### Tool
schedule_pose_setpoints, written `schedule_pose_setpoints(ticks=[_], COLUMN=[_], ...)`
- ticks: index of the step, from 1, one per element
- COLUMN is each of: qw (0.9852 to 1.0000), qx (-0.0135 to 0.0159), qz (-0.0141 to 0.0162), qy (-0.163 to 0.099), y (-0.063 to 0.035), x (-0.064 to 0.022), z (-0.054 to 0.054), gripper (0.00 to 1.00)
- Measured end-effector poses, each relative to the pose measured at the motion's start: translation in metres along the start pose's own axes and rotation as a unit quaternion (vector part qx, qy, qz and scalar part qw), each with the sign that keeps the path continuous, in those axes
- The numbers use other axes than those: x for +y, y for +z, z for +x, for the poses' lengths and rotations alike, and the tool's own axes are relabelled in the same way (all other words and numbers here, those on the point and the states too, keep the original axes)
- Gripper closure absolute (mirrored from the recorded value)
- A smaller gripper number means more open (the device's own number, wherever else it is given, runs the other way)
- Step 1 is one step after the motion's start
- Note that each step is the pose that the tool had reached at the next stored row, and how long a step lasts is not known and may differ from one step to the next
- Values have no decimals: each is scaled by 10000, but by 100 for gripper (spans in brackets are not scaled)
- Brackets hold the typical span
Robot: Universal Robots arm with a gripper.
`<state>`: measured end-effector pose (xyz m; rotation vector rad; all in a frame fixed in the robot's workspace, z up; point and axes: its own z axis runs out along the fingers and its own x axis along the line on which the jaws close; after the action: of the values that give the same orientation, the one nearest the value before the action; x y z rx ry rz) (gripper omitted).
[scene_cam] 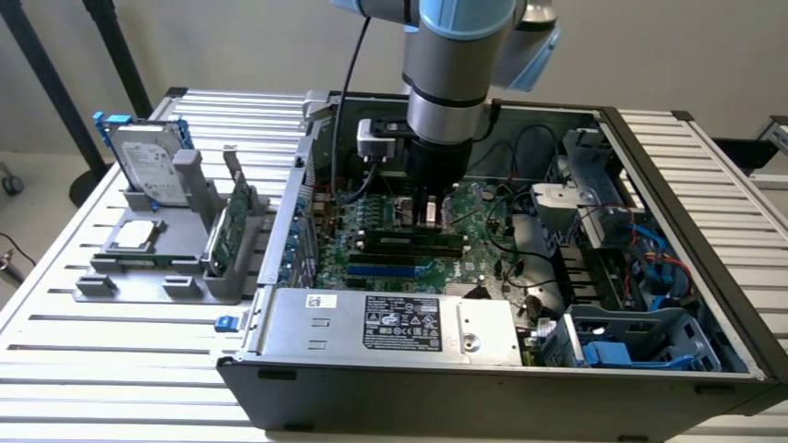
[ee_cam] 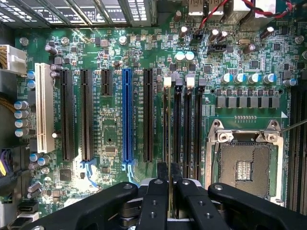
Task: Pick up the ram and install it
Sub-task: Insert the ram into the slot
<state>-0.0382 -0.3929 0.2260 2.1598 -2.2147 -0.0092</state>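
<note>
End effector (ee_cam: 169,191) clenched on ram (ee_cam: 166,143) — thin stick seen edge-on between fingers (ee_cam: 156,199), standing in motherboard (ee_cam: 110,120) memory slot beside CPU socket (ee_cam: 244,167). Exterior view: arm (scene_cam: 449,83) reaches straight down into open computer case (scene_cam: 689,231) on table (scene_cam: 74,341). Judgement: seating step — keep stick upright, aligned along slot, press evenly, no twist. Ram looks dark, narrow, as long as black slots (ee_cam: 192,129).

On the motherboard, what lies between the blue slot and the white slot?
Wrist view: three black slots, two long and a short one beside the blue slot.
</note>
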Motion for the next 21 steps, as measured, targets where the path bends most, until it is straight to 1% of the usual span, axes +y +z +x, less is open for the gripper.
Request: schedule_pose_setpoints(ticks=[17, 21], qw=[10000, 10000], qx=[1, -21], qz=[2, 1], qy=[-45, -46], y=[16, 16], x=[-1, -4], z=[-1, -1], gripper=[86, 86])
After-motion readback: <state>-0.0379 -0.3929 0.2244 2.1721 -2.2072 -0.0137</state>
